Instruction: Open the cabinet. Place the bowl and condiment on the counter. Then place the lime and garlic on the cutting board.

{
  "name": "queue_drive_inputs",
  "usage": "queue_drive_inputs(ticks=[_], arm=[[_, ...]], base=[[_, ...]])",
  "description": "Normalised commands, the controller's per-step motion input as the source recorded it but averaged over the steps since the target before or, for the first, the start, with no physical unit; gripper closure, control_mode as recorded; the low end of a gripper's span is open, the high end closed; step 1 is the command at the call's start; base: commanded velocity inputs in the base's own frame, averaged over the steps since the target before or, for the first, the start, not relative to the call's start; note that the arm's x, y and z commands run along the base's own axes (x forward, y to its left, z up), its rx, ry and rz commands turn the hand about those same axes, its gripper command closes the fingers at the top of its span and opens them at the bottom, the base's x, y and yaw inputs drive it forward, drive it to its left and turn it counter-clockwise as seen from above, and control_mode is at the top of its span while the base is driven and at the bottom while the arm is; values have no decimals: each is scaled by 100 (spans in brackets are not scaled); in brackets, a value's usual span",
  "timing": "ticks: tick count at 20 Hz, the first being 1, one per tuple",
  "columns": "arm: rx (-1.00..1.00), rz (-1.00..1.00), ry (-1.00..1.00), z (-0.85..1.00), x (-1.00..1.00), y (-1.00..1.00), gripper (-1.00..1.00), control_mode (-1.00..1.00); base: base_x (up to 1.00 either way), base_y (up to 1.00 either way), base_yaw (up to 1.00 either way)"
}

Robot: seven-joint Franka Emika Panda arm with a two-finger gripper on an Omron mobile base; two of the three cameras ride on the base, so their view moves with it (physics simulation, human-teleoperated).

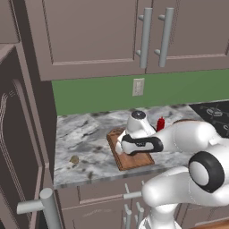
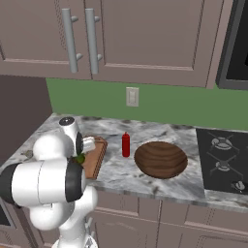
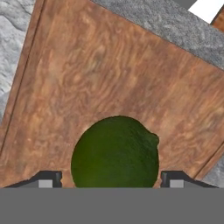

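The lime lies on the cutting board at the bottom centre of the hand view, between the gripper tips, which stand spread with a slim gap on each side. In the right base view the board's long axis runs away toward the green wall; the condiment and bowl stand to its right on the counter. The garlic sits on bare marble at the left base view's lower left, near the counter's front edge.

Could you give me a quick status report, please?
Claw astride lime, over cutting board. Garlic on counter. Nothing blocking.
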Motion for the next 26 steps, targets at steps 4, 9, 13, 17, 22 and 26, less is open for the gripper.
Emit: queue_drive_inputs(ticks=[4,9,13,17,22,26], arm=[[0,0,0,0,0,0,-100,-100],[0,0,0,13,0,1,-100,-100],[0,0,0,35,0,19,-100,-100],[0,0,0,37,0,35,-100,-100],[0,0,2,26,-2,40,-100,-100],[0,0,5,6,-5,46,-100,-100]], base=[[0,0,0],[0,0,0],[0,0,0],[0,0,0],[0,0,0],[0,0,0]])
